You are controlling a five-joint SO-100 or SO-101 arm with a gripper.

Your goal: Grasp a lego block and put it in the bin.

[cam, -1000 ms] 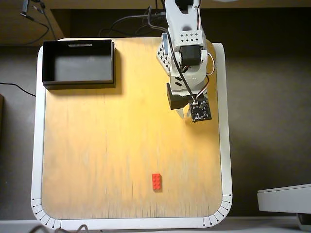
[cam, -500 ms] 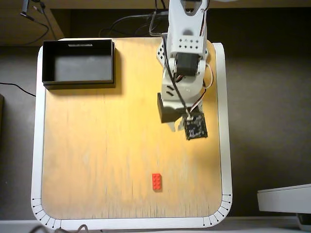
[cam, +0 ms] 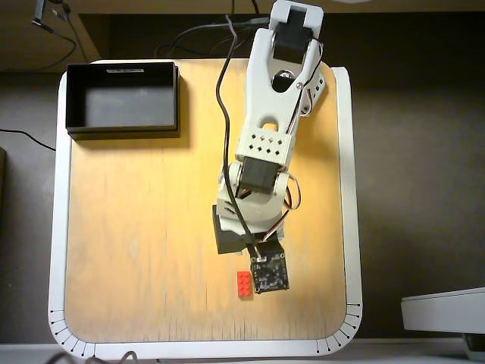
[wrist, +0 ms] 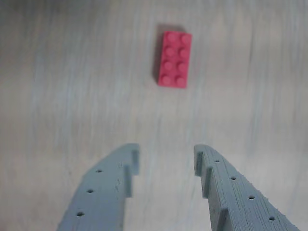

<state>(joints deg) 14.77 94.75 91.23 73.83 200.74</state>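
In the wrist view the red lego block [wrist: 173, 58] lies flat on the wooden tabletop, studs up, a short way ahead of my gripper [wrist: 166, 155]. The two grey fingers [wrist: 108, 187] stand apart with only bare wood between them. From overhead, the lego block [cam: 243, 283] sits near the table's front edge, right beside the wrist camera board [cam: 270, 274], and the stretched-out white arm [cam: 265, 144] covers the fingers. The black bin [cam: 125, 106] stands in the back left corner, holding nothing, far from the gripper.
The wooden tabletop [cam: 136, 227] has a white rim [cam: 54, 227] with dark floor beyond it. Cables [cam: 197, 34] run behind the arm's base. A pale grey object [cam: 443, 309] sits off the table at the lower right.
The arm has stretched from the back right of the table toward the front, bringing the gripper close to the lego block. Block and bin have not moved.
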